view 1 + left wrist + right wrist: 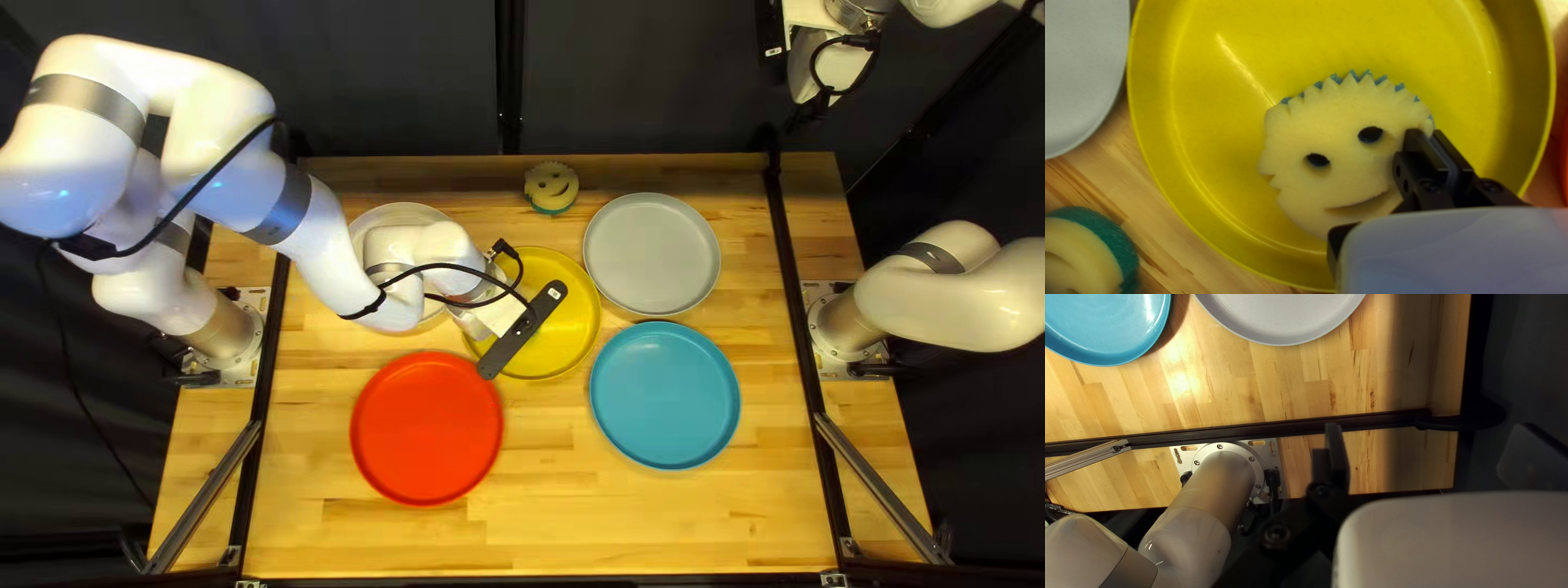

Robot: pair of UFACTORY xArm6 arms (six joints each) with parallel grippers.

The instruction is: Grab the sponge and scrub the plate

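The left arm [327, 256] reaches in from the left of the top left view, and the left gripper [495, 316] is over the yellow plate [577, 289], near the middle of the frame. Its fingers [1417, 142] are narrow, pinching the edge of the sponge [1339, 130], a round yellow smiley with 2 eye holes and a blue zigzag edge. The sponge is within the yellow plate's rim; whether it presses on the plate, I can't tell.

At the upper right of the top left view, the right gripper [811, 107] is raised, its fingers [1339, 452] wide apart with nothing between them.

The other sponge [552, 185], smiling too, with a green-blue base, lies on the counter [653, 523] at the upper middle of the frame, near the counter's far edge. A gray plate [653, 253] is right of the yellow plate, a blue plate [665, 394] is at the lower right of it, and a red plate [427, 428] is at its lower left. The left arm partly covers a pale round dish [397, 211], upper left of the middle.
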